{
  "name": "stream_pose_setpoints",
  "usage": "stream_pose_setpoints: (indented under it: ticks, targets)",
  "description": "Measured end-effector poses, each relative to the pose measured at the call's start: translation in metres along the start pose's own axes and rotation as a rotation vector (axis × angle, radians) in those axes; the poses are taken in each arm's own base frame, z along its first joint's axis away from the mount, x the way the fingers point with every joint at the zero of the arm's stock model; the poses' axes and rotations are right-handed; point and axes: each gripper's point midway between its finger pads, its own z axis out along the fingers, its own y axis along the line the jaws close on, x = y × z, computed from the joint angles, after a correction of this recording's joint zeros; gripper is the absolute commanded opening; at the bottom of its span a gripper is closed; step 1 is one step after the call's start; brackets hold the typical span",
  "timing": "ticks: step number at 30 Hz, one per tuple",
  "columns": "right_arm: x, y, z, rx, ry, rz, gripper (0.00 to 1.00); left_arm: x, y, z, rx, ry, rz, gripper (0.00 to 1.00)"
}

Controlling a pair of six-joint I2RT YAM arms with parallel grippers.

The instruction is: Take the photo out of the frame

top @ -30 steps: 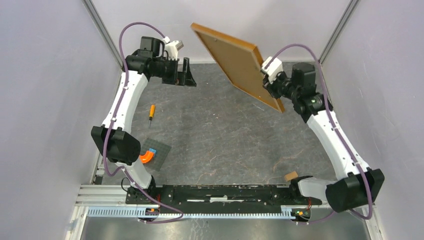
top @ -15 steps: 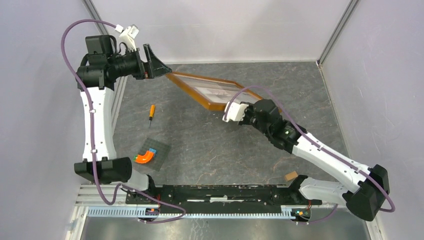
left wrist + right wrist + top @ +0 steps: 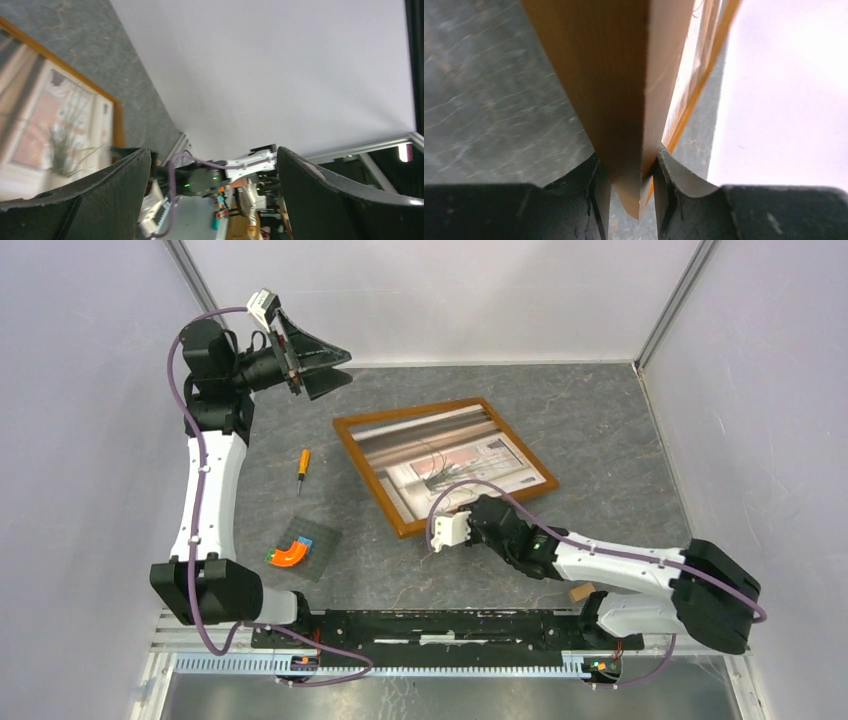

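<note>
Big frame [image 3: 367, 478] has come down in mid-air and flipped, now held face up above the table [image 3: 600, 420], photo [image 3: 450, 460] still sitting in it, right gripper [image 3: 631, 170] clamped on its near edge, left gripper [image 3: 325, 365] raised at the far left, jaws spread wide, holding nothing

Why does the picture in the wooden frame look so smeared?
Overhead view: the rectangular plant photo in the orange-brown wooden frame looks streaked, perhaps from glare. Left wrist view: it is softly blurred too. Right wrist view: the frame edge fills the lens, fuzzy, beside a washed-out white wall.
</note>
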Motion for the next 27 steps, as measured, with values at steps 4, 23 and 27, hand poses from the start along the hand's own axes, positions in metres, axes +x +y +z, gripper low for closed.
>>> stream_pose_setpoints:
  ticks: [4,23,27]
  targets:
    - [0.025,0.048,0.008,-0.090,0.076,-0.071,0.00,-0.007,-0.013,0.002,0.058,0.011,-0.064,1.00]
    - [0.065,0.093,0.021,-0.188,0.283,-0.118,0.06,0.011,-0.025,-0.005,0.151,0.057,-0.022,1.00]
    - [0.053,0.099,0.021,-0.217,0.268,-0.121,0.53,0.018,0.020,-0.002,0.065,0.052,-0.044,1.00]
